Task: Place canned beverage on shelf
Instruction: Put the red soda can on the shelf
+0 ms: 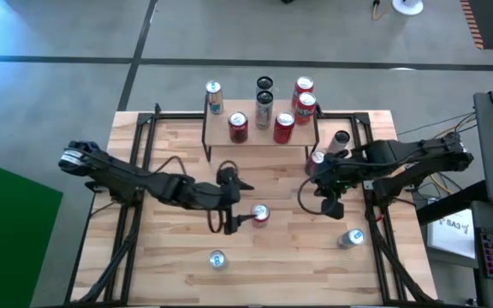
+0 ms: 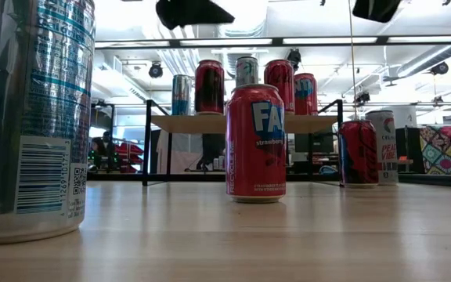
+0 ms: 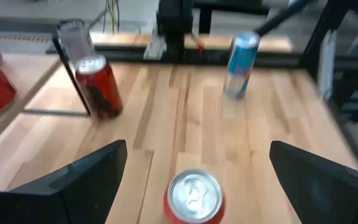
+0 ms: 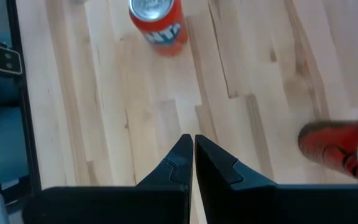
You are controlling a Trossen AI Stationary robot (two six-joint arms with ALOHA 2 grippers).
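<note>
Fingers spread wide, the left gripper (image 1: pixel 245 216) faces the red can (image 1: pixel 260 215) on the surface, seemingly lined up for grasping. The right gripper (image 1: pixel 333 205), pressed together and empty, waits near the shelf (image 1: pixel 255 137).

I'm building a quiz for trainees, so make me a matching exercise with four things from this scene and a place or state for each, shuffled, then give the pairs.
Column one:
1. left gripper
2. right gripper
3. red strawberry can
4. shelf

Column two:
A. holds several upright cans
B. shut, holding nothing
C. open, fingers not yet around a can
D. stands on the table clear of open fingers

Pairs: 1-C, 2-B, 3-D, 4-A
</note>
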